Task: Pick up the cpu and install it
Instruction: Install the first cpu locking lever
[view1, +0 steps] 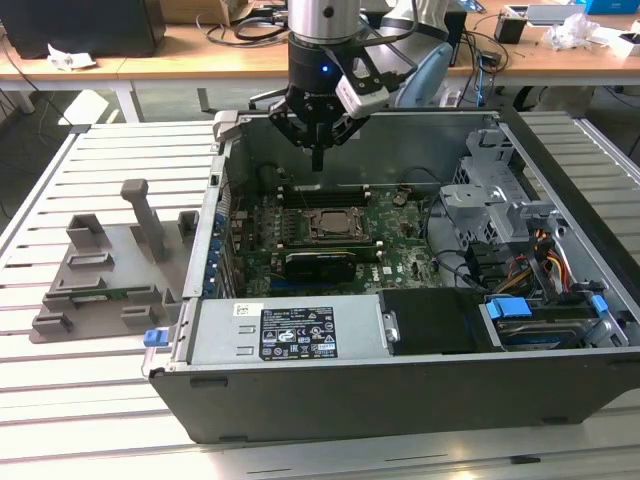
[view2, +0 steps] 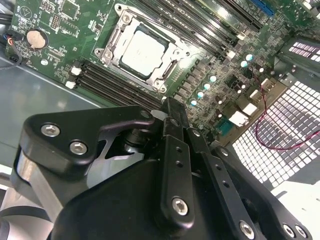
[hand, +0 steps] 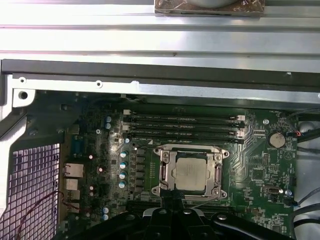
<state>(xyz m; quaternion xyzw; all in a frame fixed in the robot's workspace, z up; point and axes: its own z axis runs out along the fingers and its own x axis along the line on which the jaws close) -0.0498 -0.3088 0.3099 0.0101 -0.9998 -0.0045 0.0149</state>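
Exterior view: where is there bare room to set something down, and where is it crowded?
Free: slatted table beyond the grey fixture, and the strip in front of the case. Crowded: inside the case, around the cpu under the gripper, and the cabled drive bays.

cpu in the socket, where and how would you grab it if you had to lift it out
Probably from straight above, taking two opposite edges of the cpu. It lies flat and face up in the socket frame, so its thin rim is the only thing to grip; its sides are hemmed in by the frame. The gripper hangs above the motherboard, holding nothing that shows.
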